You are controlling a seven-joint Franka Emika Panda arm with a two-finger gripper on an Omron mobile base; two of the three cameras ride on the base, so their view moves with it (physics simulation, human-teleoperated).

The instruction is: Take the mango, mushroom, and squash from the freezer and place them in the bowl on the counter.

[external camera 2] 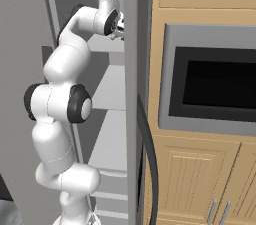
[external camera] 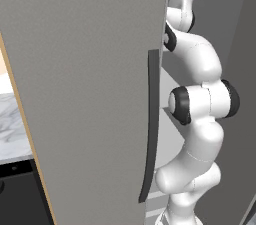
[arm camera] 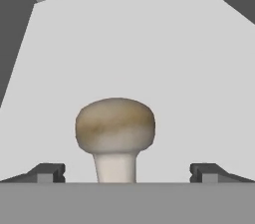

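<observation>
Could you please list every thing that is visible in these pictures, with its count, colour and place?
mushroom: one, tan cap and pale stem, upright on a pale freezer shelf, between the open fingertips.
freezer: one, grey, door open with a dark handle.
counter: one, white marble, left of the freezer door.
oven: one, grey frame and black window, set in light wood cabinets.
arm: one, white with dark joints, reaching into the freezer.
gripper: one, dark tips, open.
</observation>
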